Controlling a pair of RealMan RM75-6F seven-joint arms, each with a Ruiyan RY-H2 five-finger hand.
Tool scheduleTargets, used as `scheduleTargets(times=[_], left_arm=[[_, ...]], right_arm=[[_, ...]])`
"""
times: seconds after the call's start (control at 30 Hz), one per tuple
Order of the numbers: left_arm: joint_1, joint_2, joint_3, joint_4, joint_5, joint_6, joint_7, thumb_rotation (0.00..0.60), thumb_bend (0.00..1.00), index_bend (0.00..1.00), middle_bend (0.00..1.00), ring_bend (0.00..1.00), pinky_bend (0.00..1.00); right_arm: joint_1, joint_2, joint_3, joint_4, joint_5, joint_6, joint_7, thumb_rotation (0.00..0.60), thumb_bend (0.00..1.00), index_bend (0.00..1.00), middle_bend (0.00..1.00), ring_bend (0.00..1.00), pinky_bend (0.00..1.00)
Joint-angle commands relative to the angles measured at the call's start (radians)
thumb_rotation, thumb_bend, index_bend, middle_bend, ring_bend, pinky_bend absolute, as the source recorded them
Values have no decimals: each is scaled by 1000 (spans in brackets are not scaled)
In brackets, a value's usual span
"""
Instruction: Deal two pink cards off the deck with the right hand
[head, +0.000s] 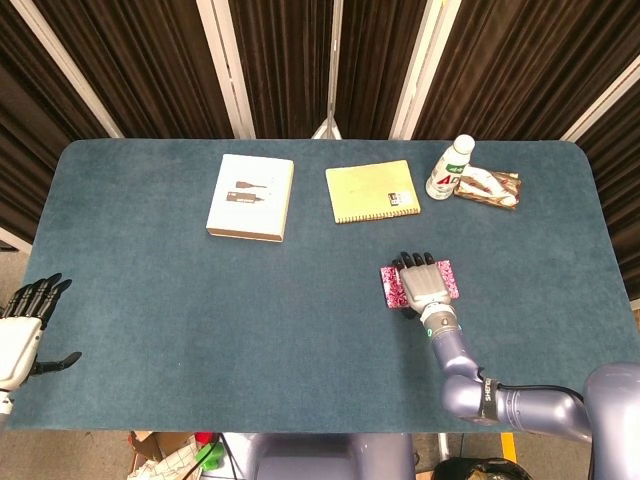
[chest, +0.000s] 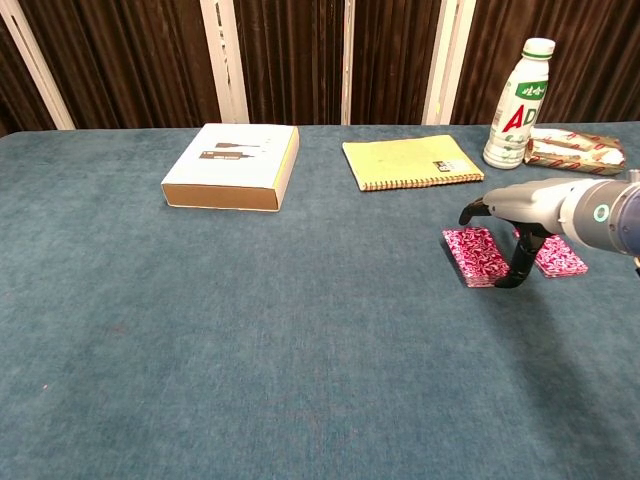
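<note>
Your right hand (chest: 515, 240) hangs palm-down over the pink deck (chest: 476, 255), fingers curled down so the tips (chest: 517, 277) meet the deck's near right edge — whether a card is actually pinched, I cannot tell. One dealt pink card (chest: 553, 252) lies flat just right of the deck, so one more looks needed. Press lightly on the top card only, drag it sideways toward the dealt card, and keep the stack from sliding along the blue desk (head: 150, 300). Lift clear once it's off — don't drag two. Left hand (head: 22, 330) sits released, fingers spread, well away from the deck at the desk's far-left edge; leave it there.
</note>
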Motion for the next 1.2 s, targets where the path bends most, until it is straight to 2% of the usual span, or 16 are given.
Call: scheduleTargets(times=[0.03,0.23,0.33,0.47,0.57,0.77,1.2], left_arm=[[0,0,0,0,0,1,0,600,23,0,0,0,0],[0,-1,0,1,-1,1,2,600,23,0,0,0,0],[0,-2,-1,1,-2,0,4,600,23,0,0,0,0],[-1,-2,-1,1,-4,-1,5,600,23,0,0,0,0],[-1,-2,-1,1,-3,-1,4,600,23,0,0,0,0],[0,-3,0,0,-2,0,4,600,23,0,0,0,0],[1,-3,1,-1,4,4,3,600,23,0,0,0,0]], right_arm=[[0,-5,-2,9,5,-4,2,600,286,119,0,0,0],[0,-23,-4,37,14,-16,8,600,285,176,0,0,0],[0,-30,-5,49,13,-19,11,600,285,259,22,0,0],[-5,-39,-1,60,-4,-17,27,600,286,420,103,0,0],[-12,-41,3,62,-29,-11,46,600,286,486,130,0,0],[-26,-17,6,28,-68,6,65,600,286,526,139,0,0],[-37,52,25,-91,-65,48,70,600,286,552,141,0,0]])
